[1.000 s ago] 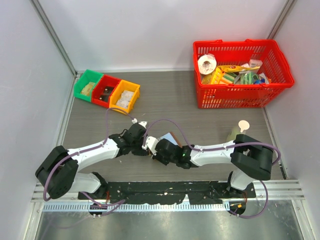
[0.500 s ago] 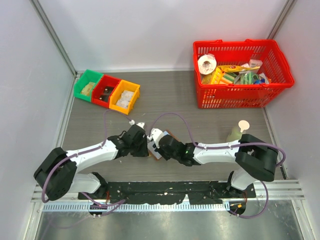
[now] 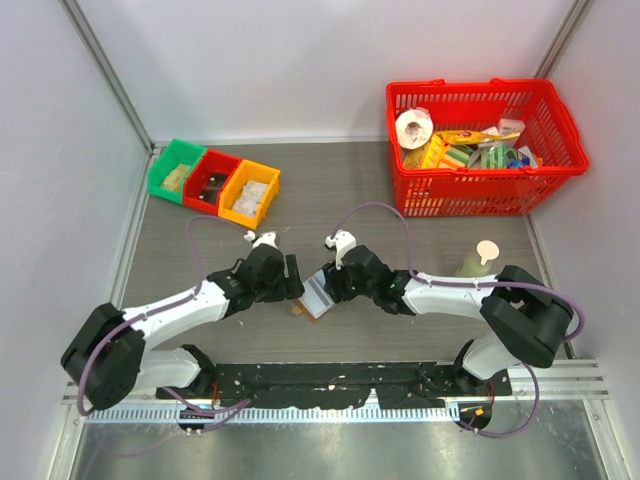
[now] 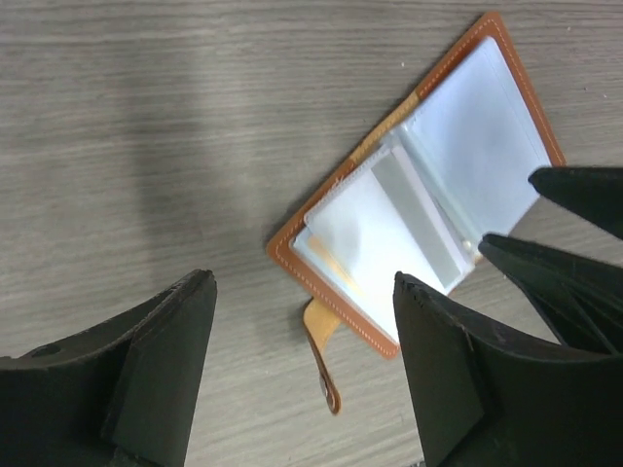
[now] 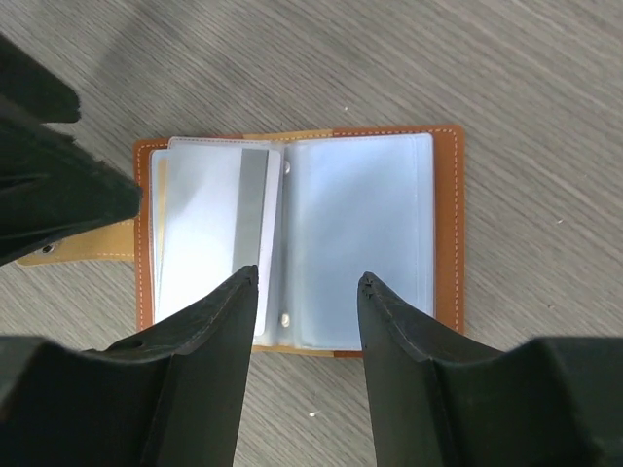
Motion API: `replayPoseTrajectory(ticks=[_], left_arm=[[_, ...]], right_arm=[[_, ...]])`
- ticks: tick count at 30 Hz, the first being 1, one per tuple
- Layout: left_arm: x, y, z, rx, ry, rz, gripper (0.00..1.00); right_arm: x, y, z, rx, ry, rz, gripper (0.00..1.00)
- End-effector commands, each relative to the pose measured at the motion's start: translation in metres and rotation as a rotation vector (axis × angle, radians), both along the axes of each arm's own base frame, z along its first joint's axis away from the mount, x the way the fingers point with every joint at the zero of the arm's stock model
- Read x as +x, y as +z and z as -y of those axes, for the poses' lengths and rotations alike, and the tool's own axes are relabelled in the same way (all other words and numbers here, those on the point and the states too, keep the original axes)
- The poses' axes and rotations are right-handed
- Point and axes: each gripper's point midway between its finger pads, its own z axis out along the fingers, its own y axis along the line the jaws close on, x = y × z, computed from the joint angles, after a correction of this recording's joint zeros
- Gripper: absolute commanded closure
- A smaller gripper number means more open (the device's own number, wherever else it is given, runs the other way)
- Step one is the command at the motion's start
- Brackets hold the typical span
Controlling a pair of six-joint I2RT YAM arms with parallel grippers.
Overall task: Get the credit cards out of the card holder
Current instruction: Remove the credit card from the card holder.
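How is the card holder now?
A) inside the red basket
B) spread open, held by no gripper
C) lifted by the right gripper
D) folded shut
B: the card holder lies spread open, pale panels up; the left gripper and right gripper are both open, clamping nothing.

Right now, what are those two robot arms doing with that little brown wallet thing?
They are trying to get the cards out of it. The card holder lies open and flat on the table. The left pincer and the right pincer are both just above it, open and holding nothing. A pale credit card with a grey stripe is tucked in one half, so it is not out yet.
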Motion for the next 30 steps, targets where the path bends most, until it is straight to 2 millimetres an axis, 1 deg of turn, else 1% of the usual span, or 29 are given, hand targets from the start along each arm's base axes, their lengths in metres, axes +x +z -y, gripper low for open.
replayPoseTrajectory(ticks=[1, 4, 6, 12, 16, 18, 20, 22, 24, 25, 26, 30], left_arm=[[0.029, 0.016, 0.026, -0.069, -0.033, 0.057, 0.27], [0.035, 0.011, 0.036, -0.080, -0.052, 0.035, 0.32], [0.040, 0.007, 0.038, -0.076, -0.054, 0.028, 0.36], [0.044, -0.001, 0.044, -0.085, -0.062, 0.006, 0.44], [0.044, -0.005, 0.046, -0.082, -0.065, -0.008, 0.47], [0.045, -0.007, 0.046, -0.081, -0.062, -0.011, 0.48], [0.045, -0.007, 0.046, -0.083, -0.056, -0.016, 0.48], [0.045, -0.007, 0.046, -0.090, -0.048, -0.019, 0.48], [0.045, -0.007, 0.047, -0.096, -0.039, -0.025, 0.49], [0.045, -0.006, 0.047, -0.101, -0.035, -0.025, 0.50], [0.041, -0.006, 0.051, -0.121, -0.049, -0.041, 0.50], [0.041, 0.001, 0.055, -0.160, -0.044, -0.043, 0.54]], right_arm=[[-0.002, 0.005, -0.011, 0.101, -0.001, -0.035, 0.51], [-0.004, -0.004, -0.009, 0.085, -0.002, -0.052, 0.56], [-0.006, -0.007, -0.008, 0.082, 0.000, -0.060, 0.57], [-0.006, -0.012, -0.005, 0.066, -0.004, -0.073, 0.60], [-0.007, -0.017, -0.004, 0.044, -0.003, -0.087, 0.63], [-0.008, -0.018, -0.003, 0.036, 0.000, -0.090, 0.64], [-0.008, -0.021, -0.002, 0.024, -0.002, -0.096, 0.64], [-0.009, -0.025, 0.000, 0.005, 0.001, -0.107, 0.68], [-0.010, -0.028, 0.001, -0.009, 0.001, -0.117, 0.68], [-0.011, -0.029, 0.001, -0.014, 0.004, -0.118, 0.69], [-0.010, -0.029, 0.001, -0.014, 0.002, -0.120, 0.69], [-0.011, -0.034, 0.002, -0.034, 0.004, -0.131, 0.70]])
